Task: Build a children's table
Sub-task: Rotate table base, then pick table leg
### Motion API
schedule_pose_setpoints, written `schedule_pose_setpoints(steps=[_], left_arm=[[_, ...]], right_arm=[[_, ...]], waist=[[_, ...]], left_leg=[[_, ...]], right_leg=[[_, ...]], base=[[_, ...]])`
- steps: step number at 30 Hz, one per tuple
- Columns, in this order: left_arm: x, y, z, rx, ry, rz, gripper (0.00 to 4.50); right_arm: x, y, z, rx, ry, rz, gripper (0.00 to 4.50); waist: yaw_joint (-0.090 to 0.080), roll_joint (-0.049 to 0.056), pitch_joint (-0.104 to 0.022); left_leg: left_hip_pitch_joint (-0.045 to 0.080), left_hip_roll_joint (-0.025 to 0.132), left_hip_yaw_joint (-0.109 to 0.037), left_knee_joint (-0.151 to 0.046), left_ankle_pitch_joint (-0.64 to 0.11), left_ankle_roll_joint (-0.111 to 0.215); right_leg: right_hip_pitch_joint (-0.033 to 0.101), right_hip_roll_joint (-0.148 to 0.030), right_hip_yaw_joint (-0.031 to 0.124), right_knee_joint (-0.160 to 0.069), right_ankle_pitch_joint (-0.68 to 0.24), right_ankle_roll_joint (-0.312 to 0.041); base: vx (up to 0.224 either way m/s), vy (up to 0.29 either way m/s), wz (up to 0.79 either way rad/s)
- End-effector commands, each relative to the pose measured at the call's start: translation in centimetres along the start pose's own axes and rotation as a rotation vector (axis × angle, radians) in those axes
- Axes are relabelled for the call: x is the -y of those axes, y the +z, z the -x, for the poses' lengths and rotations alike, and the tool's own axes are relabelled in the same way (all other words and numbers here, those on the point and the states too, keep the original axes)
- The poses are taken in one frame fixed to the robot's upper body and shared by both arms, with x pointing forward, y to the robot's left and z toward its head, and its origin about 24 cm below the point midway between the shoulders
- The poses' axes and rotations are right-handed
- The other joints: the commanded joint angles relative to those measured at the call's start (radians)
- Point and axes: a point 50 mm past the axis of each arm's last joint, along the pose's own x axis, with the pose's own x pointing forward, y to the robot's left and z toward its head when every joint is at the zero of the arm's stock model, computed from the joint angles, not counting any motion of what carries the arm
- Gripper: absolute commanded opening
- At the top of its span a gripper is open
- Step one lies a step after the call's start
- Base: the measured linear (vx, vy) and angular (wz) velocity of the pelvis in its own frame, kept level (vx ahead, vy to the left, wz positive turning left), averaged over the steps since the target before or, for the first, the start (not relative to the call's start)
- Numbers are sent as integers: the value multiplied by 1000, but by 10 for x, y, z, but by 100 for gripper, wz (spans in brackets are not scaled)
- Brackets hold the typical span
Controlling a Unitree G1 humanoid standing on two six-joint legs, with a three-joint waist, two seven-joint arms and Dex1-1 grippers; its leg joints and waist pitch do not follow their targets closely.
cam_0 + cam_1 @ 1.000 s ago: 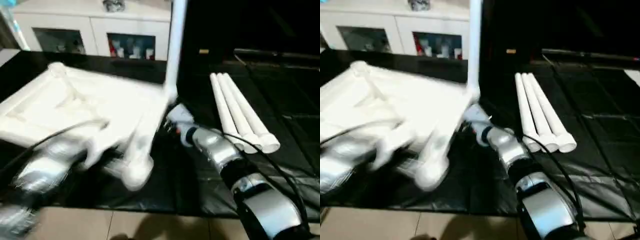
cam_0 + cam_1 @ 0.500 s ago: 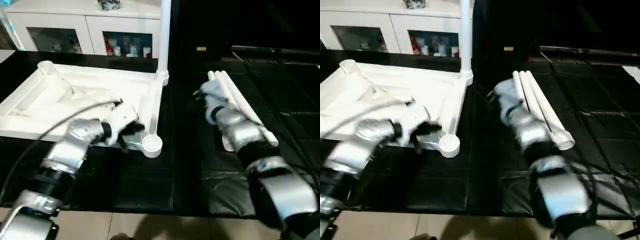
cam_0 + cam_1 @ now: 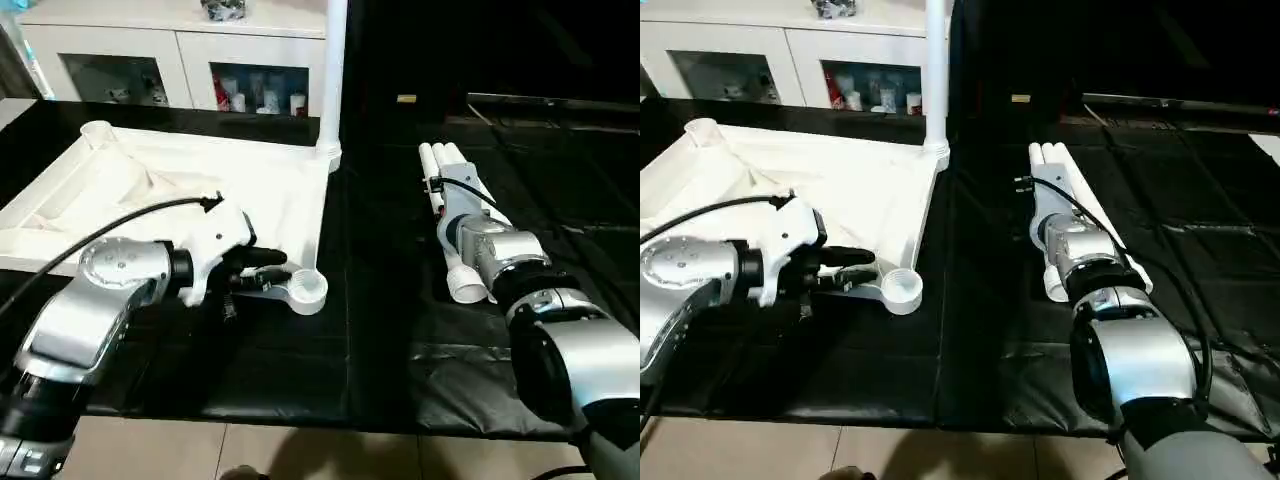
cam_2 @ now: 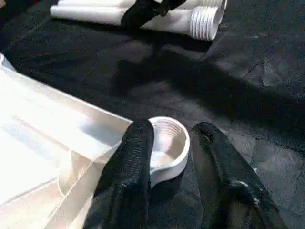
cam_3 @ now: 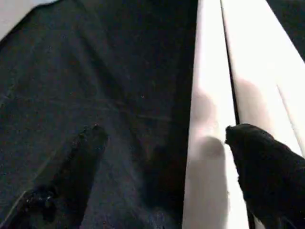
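You have one white tabletop [image 3: 150, 190] lying upside down, with one leg [image 3: 331, 70] standing upright at its far corner. Three loose legs [image 3: 1065, 205] lie side by side on the black mat. Two empty round sockets show: one near [image 4: 167, 143], one far [image 3: 95, 131]. One cabinet [image 3: 180, 60] stands behind.

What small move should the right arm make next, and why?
Probably close the right gripper on the nearest loose leg. Its open fingers straddle that leg, and the corner socket beside the left gripper has no leg.
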Motion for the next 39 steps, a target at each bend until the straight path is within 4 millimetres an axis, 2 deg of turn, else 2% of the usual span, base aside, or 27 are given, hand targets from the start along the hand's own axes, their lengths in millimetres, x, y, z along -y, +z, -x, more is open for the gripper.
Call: schedule_pose_setpoints(steps=[1, 6, 9, 11, 12, 17, 23, 25, 28, 35, 39], left_arm=[[0, 2, 5, -6, 17, -5, 187], [1, 2, 6, -19, 18, 1, 230], [2, 3, 6, -23, 14, 3, 242], [2, 3, 6, -24, 13, 2, 250], [2, 3, 5, -25, 12, 2, 263], [2, 3, 5, -29, 6, 5, 311], [2, 3, 5, -31, 6, 6, 357], [2, 3, 5, -30, 5, 7, 368], [3, 3, 5, -34, -5, 6, 392], [8, 3, 3, -45, -40, 18, 445], [11, 1, 2, -54, -62, 24, 450]], right_arm=[[1, 5, 1, -10, -9, -24, 450], [3, -2, 0, -48, -27, -19, 450], [6, -8, 0, -75, -44, -21, 450], [7, -9, 0, -79, -50, -23, 450], [8, -9, 0, -81, -57, -28, 450], [13, -11, 1, -90, -74, -44, 450], [15, -15, 2, -124, -46, -64, 450], [14, -17, 2, -138, -28, -77, 419], [12, -22, 2, -168, 4, -125, 399], [9, -29, 3, -210, 71, -184, 334], [9, -36, 3, -242, 91, -179, 290]], waist=[[1, 3, -71], [1, 4, -72], [2, 10, -71], [1, 7, -71], [2, 12, -72], [0, 8, -73], [1, 9, -73], [1, 8, -72], [3, 5, -73], [5, 5, -72], [4, 4, -71]], left_leg=[[20, 25, -3, -63, -205, -44], [19, 24, -3, -61, -195, -45], [21, 24, -3, -61, -207, -51], [20, 24, -3, -62, -214, -54], [21, 24, -4, -61, -214, -56], [19, 23, -3, -60, -209, -55], [20, 23, -3, -60, -209, -53], [20, 23, -3, -60, -211, -52], [19, 24, -2, -59, -199, -46], [18, 25, -1, -59, -198, -43], [19, 26, -2, -60, -208, -47]], right_leg=[[46, -57, 43, -60, -101, -205], [46, -56, 42, -57, -82, -210], [45, -55, 42, -58, -90, -210], [46, -54, 42, -59, -94, -207], [46, -56, 42, -58, -95, -206], [47, -54, 42, -57, -73, -209], [47, -54, 41, -57, -76, -212], [47, -54, 41, -58, -83, -211], [48, -54, 41, -57, -74, -215], [47, -54, 40, -56, -86, -220], [47, -56, 40, -59, -114, -219]], base=[[0, 0, 0], [0, 0, 0], [0, 0, 0], [0, 0, 0], [0, 0, 0], [0, 0, 0], [0, 0, 0], [0, 0, 0], [0, 0, 0], [0, 0, 0], [0, 0, 0]])
